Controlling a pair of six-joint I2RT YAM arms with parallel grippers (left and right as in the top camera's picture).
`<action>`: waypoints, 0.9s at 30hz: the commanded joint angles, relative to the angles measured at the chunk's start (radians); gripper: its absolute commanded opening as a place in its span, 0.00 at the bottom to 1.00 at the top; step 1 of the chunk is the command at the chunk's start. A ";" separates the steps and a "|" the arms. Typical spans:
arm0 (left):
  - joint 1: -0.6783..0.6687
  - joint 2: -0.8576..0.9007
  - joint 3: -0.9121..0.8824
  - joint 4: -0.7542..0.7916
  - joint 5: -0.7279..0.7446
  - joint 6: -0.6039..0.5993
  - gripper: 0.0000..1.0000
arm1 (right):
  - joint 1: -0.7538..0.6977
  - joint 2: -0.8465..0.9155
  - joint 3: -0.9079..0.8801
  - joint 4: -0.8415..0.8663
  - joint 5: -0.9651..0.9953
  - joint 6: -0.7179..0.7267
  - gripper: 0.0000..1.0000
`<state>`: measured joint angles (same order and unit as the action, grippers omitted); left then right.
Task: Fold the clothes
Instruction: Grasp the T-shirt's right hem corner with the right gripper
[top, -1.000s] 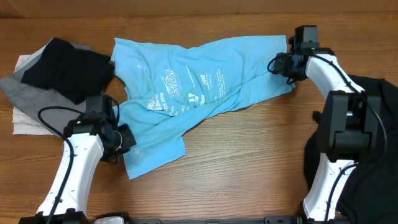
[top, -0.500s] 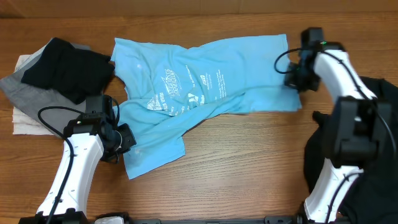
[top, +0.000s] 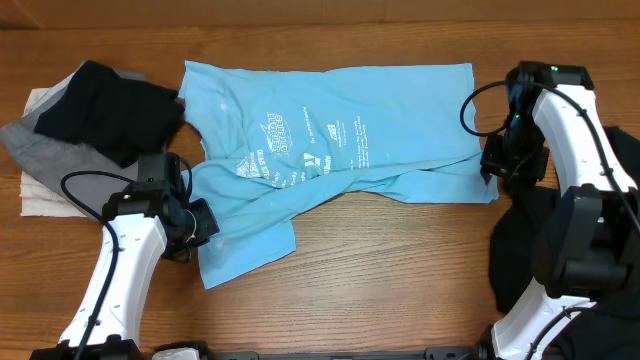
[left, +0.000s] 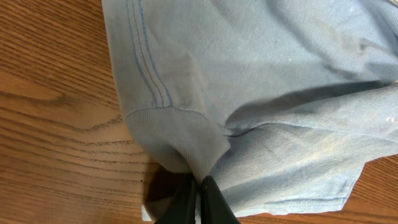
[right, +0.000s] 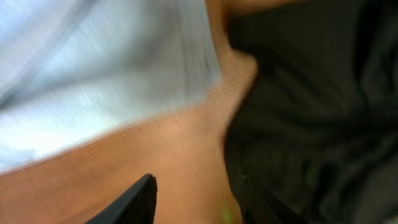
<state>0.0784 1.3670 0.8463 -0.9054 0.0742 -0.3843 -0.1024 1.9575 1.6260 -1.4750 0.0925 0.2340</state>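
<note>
— So, what moved just now?

— My right fingers (right: 130, 202) have swept outward and back toward me, and the blue shirt (top: 340, 120) came with them. Its far edge now lies straighter, and the side nearest those fingers is drawn out flat on the table (top: 400, 280). I'd call that spreading, not folding yet: a ridge of creases still runs across toward my left fingers (left: 217, 210).

— And the left side?

— No change. They stay pressed together on a tuck of the shirt's stitched edge, right at their tips, with the cloth fanning away ahead.

— Are the right ones holding anything?

— I cannot tell. That wrist view is smeared by motion. I make out one finger, bare wood ahead of it, the shirt's edge beyond on one side and dark cloth (right: 311, 93) on the other. The corner may have been let go.

— Anything else hidden?

— The tuck covers how much my left tips hold, and the dark cloth runs out of view.
</note>
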 joint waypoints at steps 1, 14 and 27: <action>0.000 -0.008 0.013 0.001 0.005 0.022 0.04 | 0.001 0.003 -0.001 0.089 -0.022 0.003 0.47; 0.000 -0.008 0.013 0.003 0.005 0.022 0.04 | 0.000 0.090 -0.005 0.314 -0.072 0.188 0.38; 0.000 -0.008 0.013 0.002 0.005 0.022 0.04 | -0.024 0.164 -0.005 0.459 -0.059 0.382 0.43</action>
<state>0.0784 1.3670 0.8463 -0.9051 0.0742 -0.3843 -0.1154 2.1151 1.6207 -1.0233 0.0261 0.5507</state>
